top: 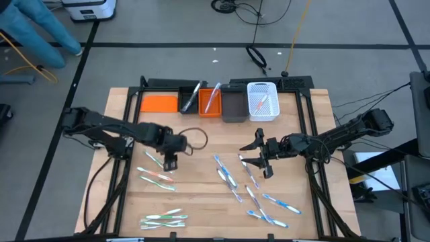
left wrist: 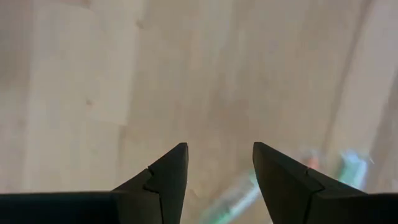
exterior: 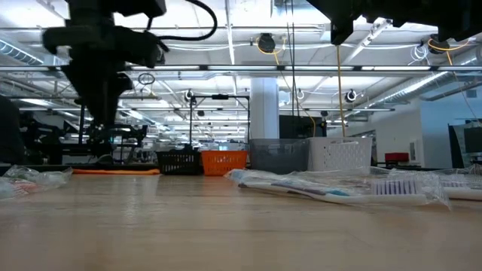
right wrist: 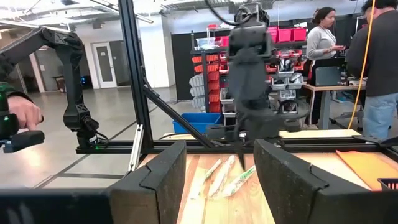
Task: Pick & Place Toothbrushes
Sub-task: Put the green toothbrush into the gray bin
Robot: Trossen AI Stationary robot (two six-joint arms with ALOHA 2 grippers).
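Observation:
Toothbrushes lie flat on the wooden table in clear wrappers: a few at the left (top: 156, 176), a few at the near edge (top: 163, 218), and several right of centre (top: 250, 188), which also show in the low view (exterior: 331, 190). My left gripper (top: 169, 162) hangs open, pointing down, just above the left group, with nothing between its fingers. The left wrist view shows my left gripper (left wrist: 219, 149) over bare wood, a blurred toothbrush (left wrist: 239, 196) beneath it. My right gripper (top: 259, 153) is open and held level above the right group, pointing toward the table's left.
Along the far edge stand an orange flat lid (top: 159, 102), a black bin (top: 190, 99) and an orange bin (top: 210, 101) each with a toothbrush, a grey bin (top: 234, 106) and a white basket (top: 263, 101). A black cable loop (top: 195, 138) lies by the left arm. People stand beyond the table (right wrist: 323, 37).

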